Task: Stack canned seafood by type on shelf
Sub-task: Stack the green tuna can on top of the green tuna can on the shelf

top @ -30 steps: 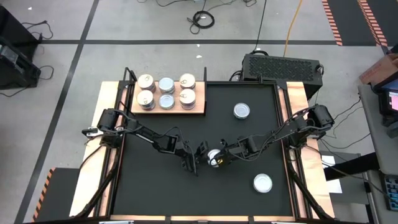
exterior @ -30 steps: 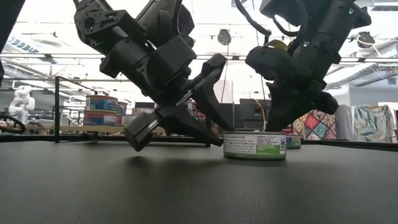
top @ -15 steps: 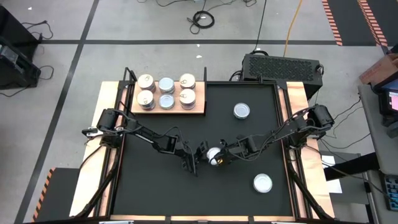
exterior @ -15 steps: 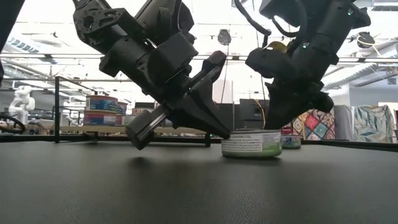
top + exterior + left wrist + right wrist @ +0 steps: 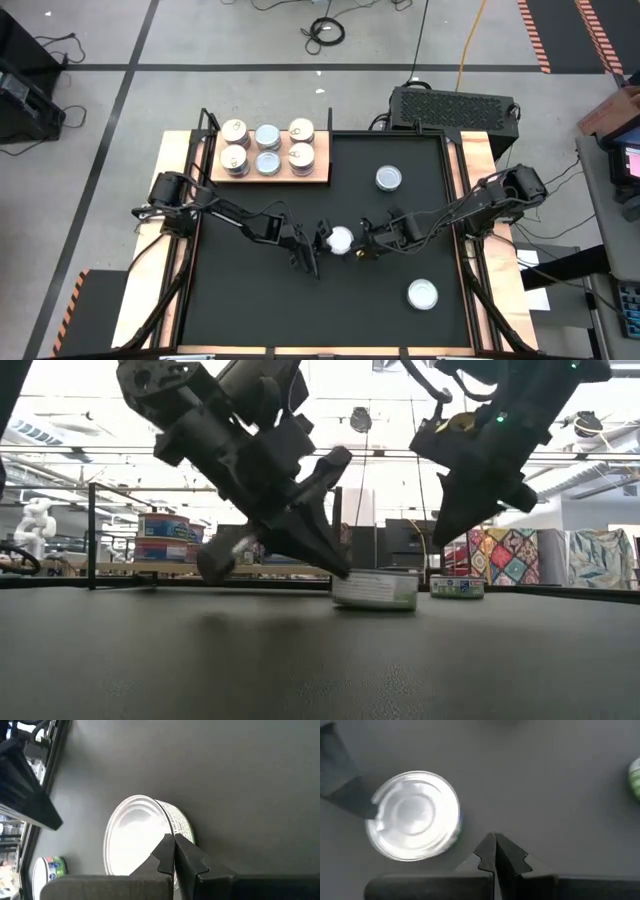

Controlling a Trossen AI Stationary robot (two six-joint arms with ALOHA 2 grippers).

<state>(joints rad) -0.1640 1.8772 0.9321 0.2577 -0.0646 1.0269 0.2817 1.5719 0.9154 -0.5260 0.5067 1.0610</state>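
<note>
canned seafood (image 5: pixel 340 240) lies mid-mat between our arms, lid up, held by its rim in the closed left gripper (image 5: pixel 322 237); our right gripper (image 5: pixel 362 247), also closed, sits just beside it.

A large black mat (image 5: pixel 300 310) covers the desk, flanked by narrow pale wooden strips (image 5: pixel 142 290) along both sides. Behind the desk's far edge sits a black perforated box (image 5: pixel 452 106) on the grey floor (image 5: pixel 240 40), where dark tape lines (image 5: pixel 130 85) cross and a coil of black cable (image 5: pixel 326 31) lies beside a yellow cord (image 5: pixel 468 45). Orange-and-black hazard striping (image 5: pixel 533 35) marks the floor at the far right. Seen from desk height, the room beyond holds a black rail frame (image 5: pixel 92 535), a small white figure (image 5: pixel 36 520) at left, and patterned, colourful fabric (image 5: pixel 510 558) at right beneath bright ceiling lights.
</note>
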